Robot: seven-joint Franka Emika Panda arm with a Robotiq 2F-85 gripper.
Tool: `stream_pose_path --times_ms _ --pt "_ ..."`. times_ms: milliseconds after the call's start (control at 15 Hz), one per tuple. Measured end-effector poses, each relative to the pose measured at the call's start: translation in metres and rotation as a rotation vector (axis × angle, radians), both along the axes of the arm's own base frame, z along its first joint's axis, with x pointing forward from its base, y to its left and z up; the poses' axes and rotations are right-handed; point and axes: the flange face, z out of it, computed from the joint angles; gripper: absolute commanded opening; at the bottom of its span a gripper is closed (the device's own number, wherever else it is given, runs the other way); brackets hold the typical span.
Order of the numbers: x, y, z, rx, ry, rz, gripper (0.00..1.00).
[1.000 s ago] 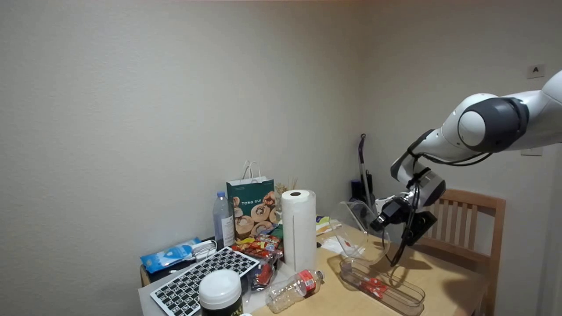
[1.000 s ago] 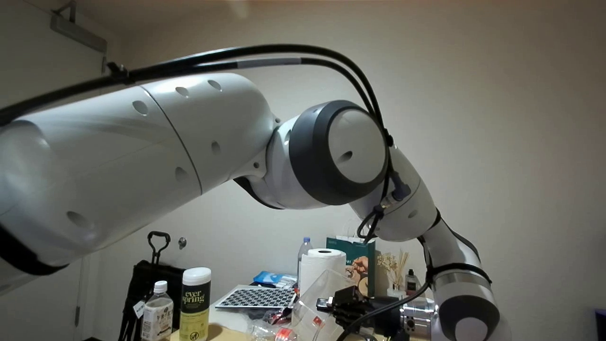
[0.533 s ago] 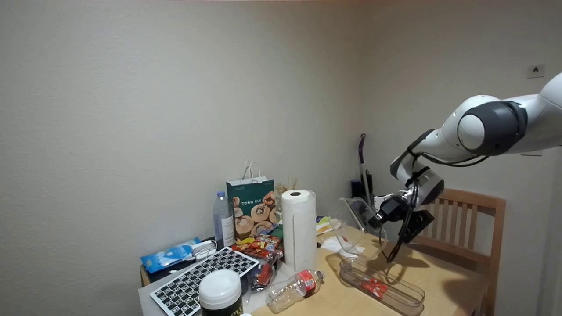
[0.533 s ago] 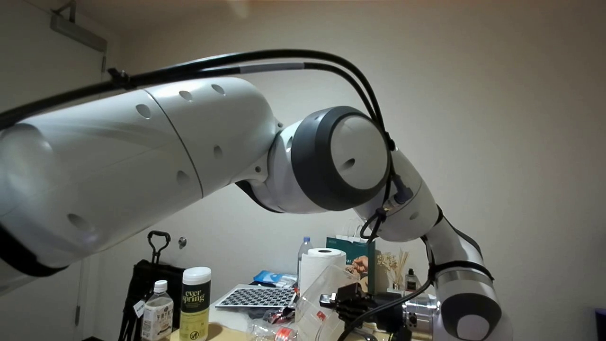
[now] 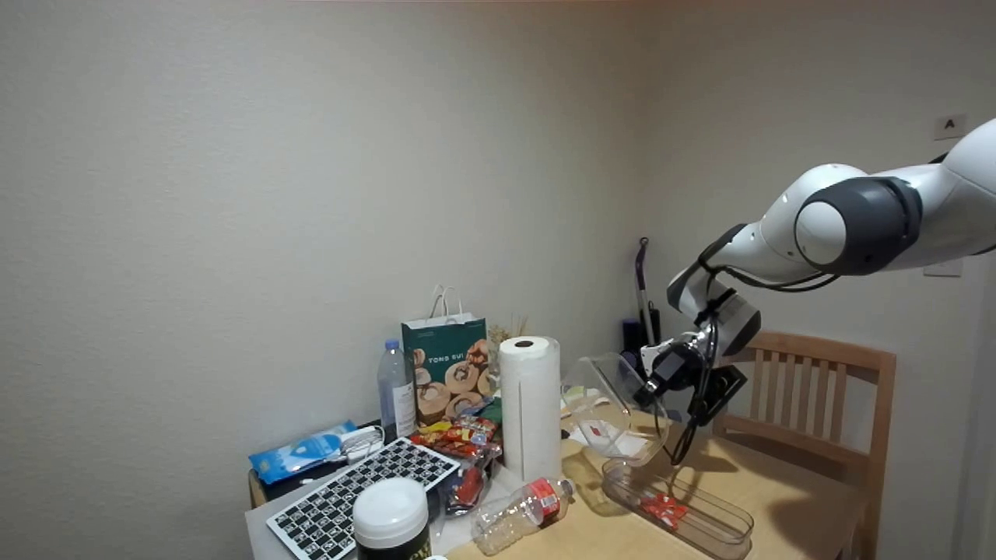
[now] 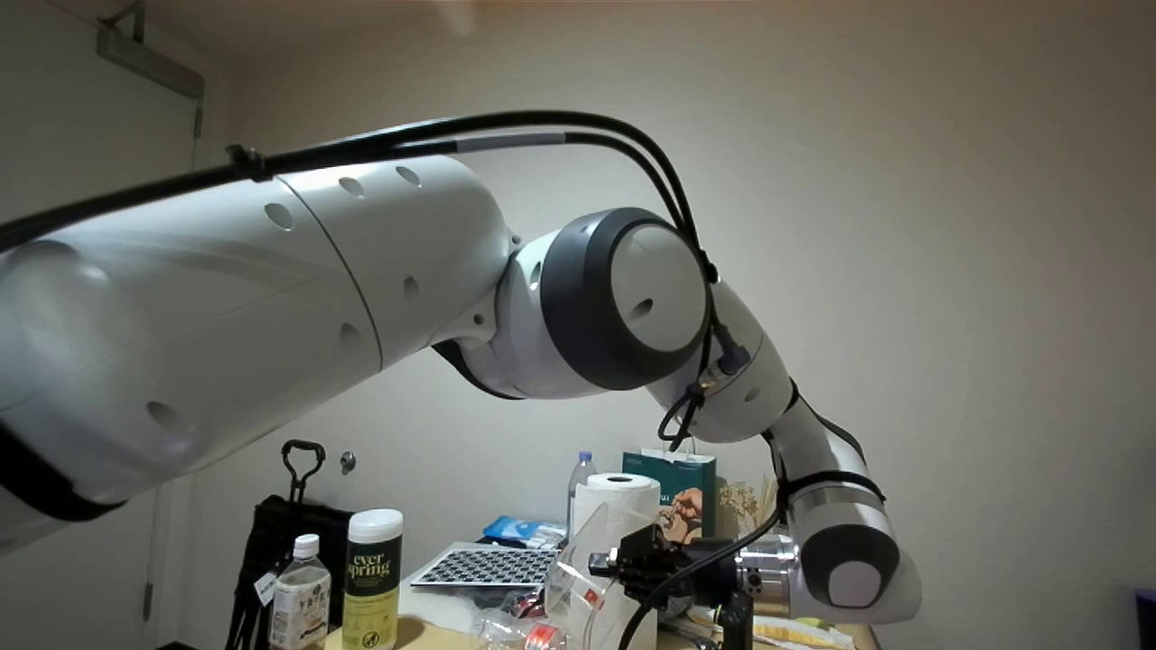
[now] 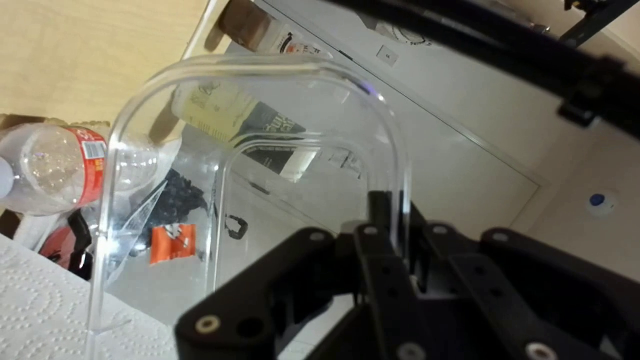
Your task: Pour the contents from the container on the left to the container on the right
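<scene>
Hanging tilted from the hand (image 7: 398,212), a clear tub (image 5: 611,411) is held up off the tabletop (image 5: 794,486), with a small orange-red packet (image 7: 173,243) inside it. Below the hand, a long clear tray (image 5: 720,537) rests on the tabletop and bears red packets (image 5: 663,509), their number hard to make out. Going by that, the pour looks partly done: the tub is up and tipped, and the tray has something in it, though whether that came out of the tub I cannot tell. What seems left is getting the one packet over the edge, which probably needs a steeper tip, and then setting the tub down. Whether its mouth sits squarely over the tray is not clear from these views. The hand itself stands narrow, pinching the tub's thin wall near the rim; no other contact shows. Past the tub, on the side away from the hand, a roll of paper towels (image 5: 529,420) stands upright and a plastic bottle (image 5: 510,521) lies on its side. Behind the hand is a wooden chair (image 5: 844,356).
</scene>
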Motion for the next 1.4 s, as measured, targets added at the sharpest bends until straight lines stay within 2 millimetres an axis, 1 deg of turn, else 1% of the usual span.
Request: stream_pose_path --times_ms 133,267,400,533,667,867,1133,1267,1400 --pt "0.004 0.004 0.002 -0.018 0.013 0.002 0.05" --pt "0.007 -0.001 0.006 -0.056 0.052 -0.022 0.05" --pt "0.009 -0.012 0.012 -0.115 0.041 -0.065 0.05" --pt "0.007 -0.024 0.016 -0.155 0.086 -0.106 0.05" --pt "0.004 -0.034 0.020 -0.187 0.091 -0.139 0.05" --pt "0.001 -0.036 0.018 -0.191 0.108 -0.150 0.05" --pt "0.003 -0.013 0.022 -0.085 -0.003 -0.075 0.05" --pt "0.005 -0.005 0.024 -0.070 -0.050 -0.047 0.05" --pt "0.004 0.001 0.020 -0.050 -0.038 -0.033 0.05"
